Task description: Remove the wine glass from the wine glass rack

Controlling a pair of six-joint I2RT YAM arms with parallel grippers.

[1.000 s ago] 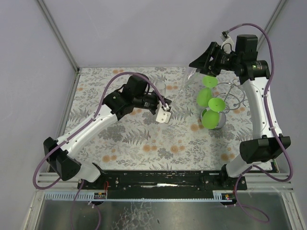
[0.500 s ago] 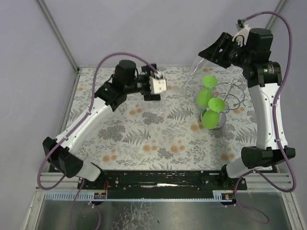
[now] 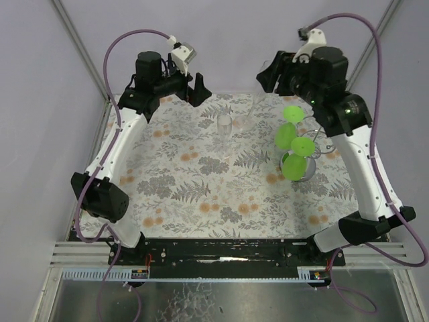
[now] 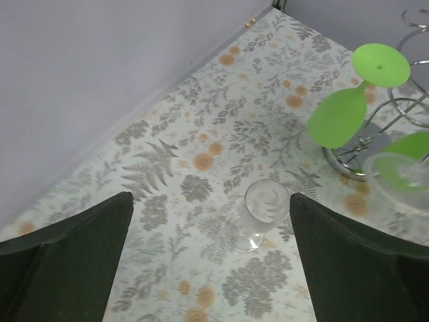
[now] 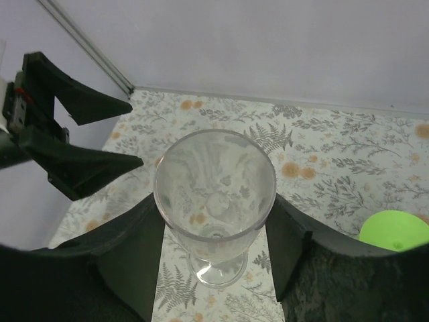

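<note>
My right gripper [image 5: 214,201] is shut on the bowl of a clear wine glass [image 5: 214,181], held in the air with its foot hanging below. It hovers high at the back [image 3: 267,75], left of the silver wire wine glass rack [image 3: 328,137]. Green glasses [image 3: 289,134] still hang on the rack [image 4: 355,157]. A second clear glass [image 3: 224,126] stands upright on the floral table. My left gripper [image 3: 200,90] is raised at the back left, open and empty; in its wrist view the gripper [image 4: 211,201] frames that standing glass [image 4: 261,215] far below.
The floral tablecloth [image 3: 201,194] covers the table. Grey walls and a metal corner post [image 3: 80,50] close the back and sides. The left gripper's fingers [image 5: 74,144] show at the left of the right wrist view, close to the held glass.
The left arm rose from the table's middle and swung to the back left, and its jaws opened. The right gripper carried the clear glass up, away from the rack.
</note>
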